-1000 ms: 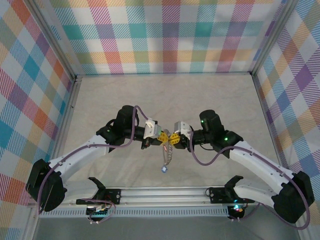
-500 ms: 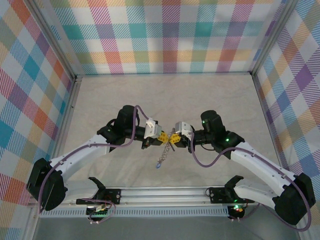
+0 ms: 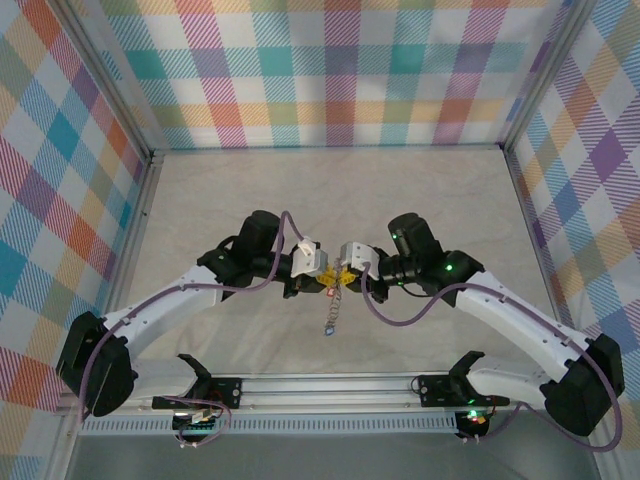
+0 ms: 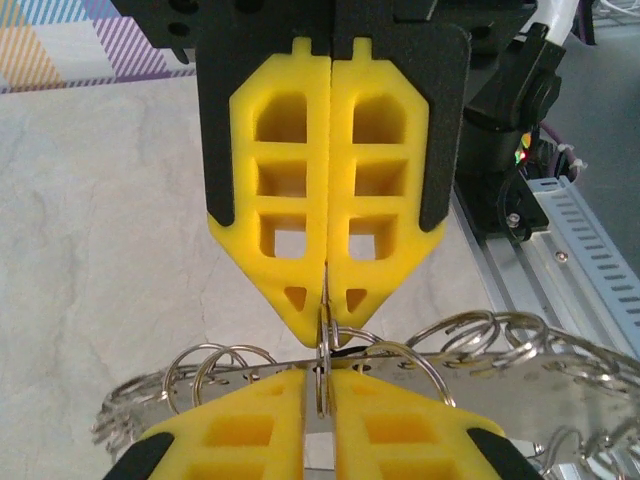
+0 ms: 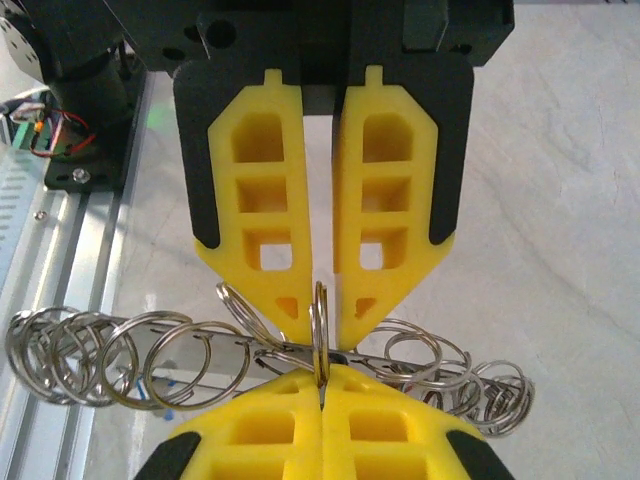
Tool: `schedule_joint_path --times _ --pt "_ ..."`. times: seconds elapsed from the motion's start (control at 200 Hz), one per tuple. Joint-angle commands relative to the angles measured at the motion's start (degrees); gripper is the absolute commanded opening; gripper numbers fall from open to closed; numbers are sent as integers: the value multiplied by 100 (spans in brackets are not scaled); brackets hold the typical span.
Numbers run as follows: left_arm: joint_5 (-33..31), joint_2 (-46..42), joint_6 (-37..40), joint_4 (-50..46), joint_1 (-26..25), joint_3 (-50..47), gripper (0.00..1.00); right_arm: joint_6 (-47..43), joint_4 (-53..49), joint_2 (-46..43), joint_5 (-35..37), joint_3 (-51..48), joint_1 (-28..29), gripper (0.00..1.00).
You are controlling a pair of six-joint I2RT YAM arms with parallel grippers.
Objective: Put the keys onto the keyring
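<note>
Where the two arms (image 3: 190, 295) meet, just beyond the near rail (image 3: 330, 385), the right gripper (image 5: 322, 375) is pressed together on the one keyring (image 5: 320, 325), edge-on, and the left gripper (image 4: 320, 390) opposite stands slightly spread, that ring in its gap. One chain (image 3: 331, 312) hangs below in the top view; the wrist views resolve it into many linked rings. Bare table (image 3: 330, 190) stretches far to the walls (image 3: 330, 70).

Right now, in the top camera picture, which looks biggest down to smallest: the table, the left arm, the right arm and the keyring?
1. Table, the biggest.
2. Left arm and right arm: they look alike in size, so it's a tie.
3. Keyring, the smallest by far.
</note>
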Motion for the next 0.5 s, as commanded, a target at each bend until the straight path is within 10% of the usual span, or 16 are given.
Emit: schedule_joint_path --times 0.0,0.495 --pt "-17 -4 -16 149 -98 81 14 -202 -271 125 123 277 124 0" --pt "7 60 176 -173 -208 195 0 47 265 68 178 145 230 0"
